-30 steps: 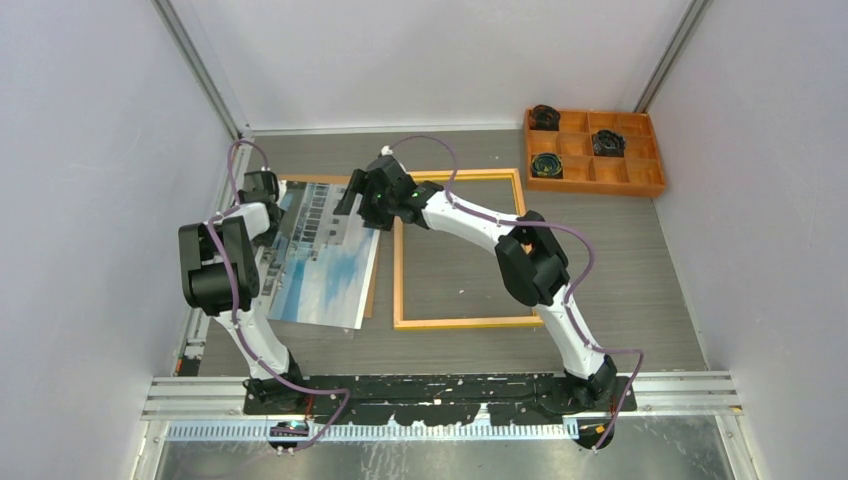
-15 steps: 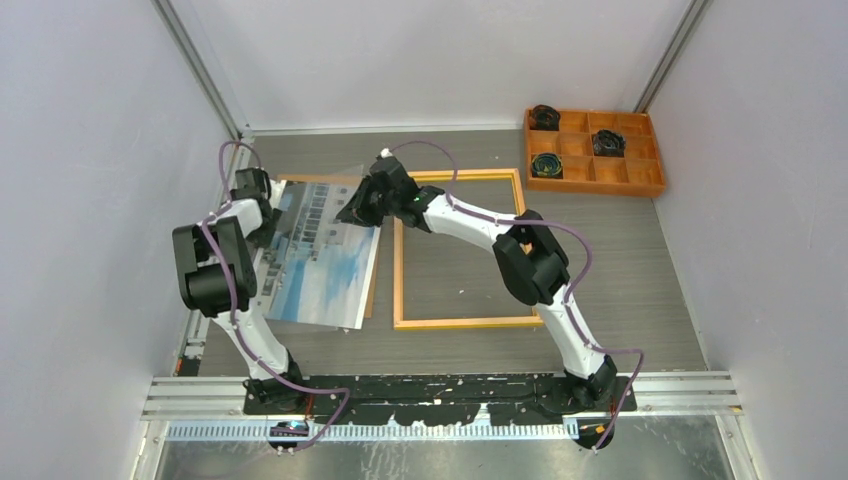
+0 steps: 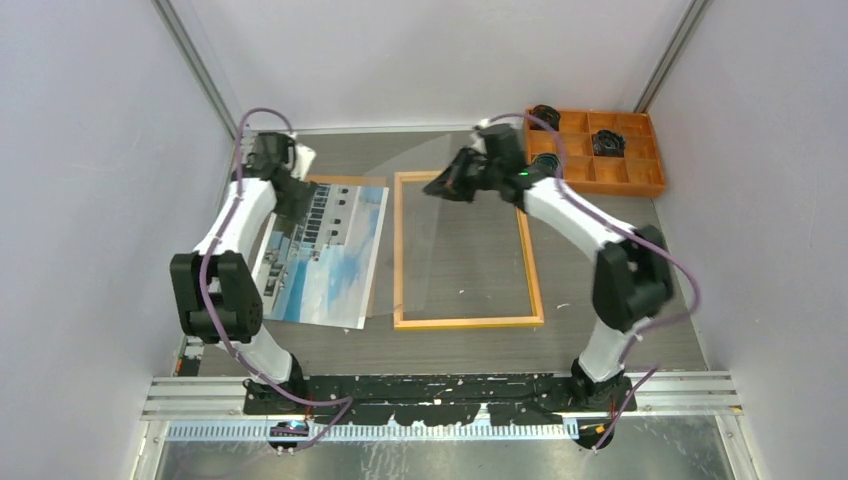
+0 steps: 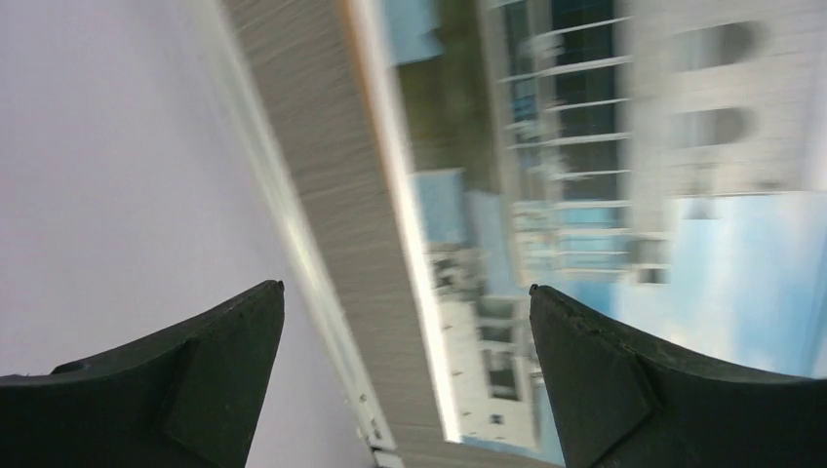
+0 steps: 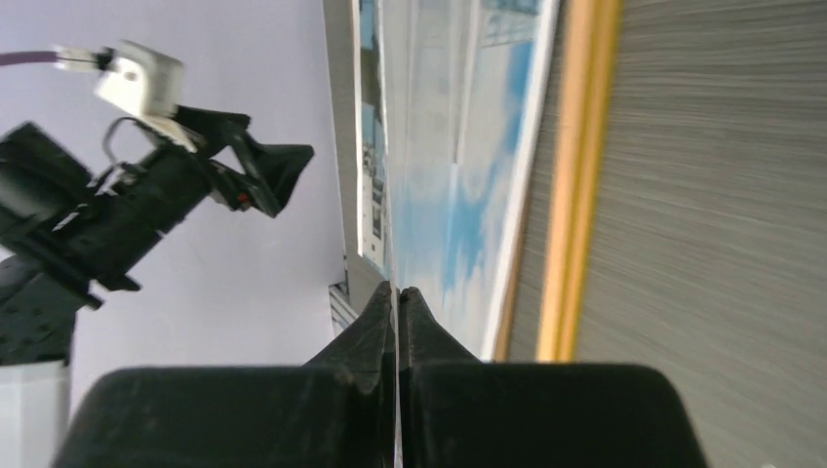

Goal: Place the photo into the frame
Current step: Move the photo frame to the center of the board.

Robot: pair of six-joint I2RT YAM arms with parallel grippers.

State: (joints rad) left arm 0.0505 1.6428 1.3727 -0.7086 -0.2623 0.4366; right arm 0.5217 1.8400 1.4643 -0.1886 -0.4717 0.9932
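The photo point(image 3: 320, 250), a white building under blue sky, lies face up on the left over a brown backing board point(image 3: 340, 181). To its right the yellow-bordered frame point(image 3: 470, 322) lies flat. My right gripper point(image 3: 445, 186) is shut on the right edge of a clear sheet point(image 3: 440, 250), which hangs tilted over the frame. In the right wrist view that gripper point(image 5: 398, 289) pinches the sheet edge-on, with the photo point(image 5: 458, 146) and a frame rail point(image 5: 575, 175) beyond. My left gripper point(image 3: 292, 190) stands open over the photo's far left corner. Its wrist view shows the gripper point(image 4: 405, 292) empty above the photo point(image 4: 605, 175).
An orange compartment tray point(image 3: 620, 178) with dark round items point(image 3: 547, 165) stands at the far right, close behind the right wrist. White walls close in the left, right and back. The left wall rises just beside the left gripper.
My right gripper has shut on the clear sheet and carried it right, from over the photo to above the frame. My left gripper has opened and moved up, away and slightly right.
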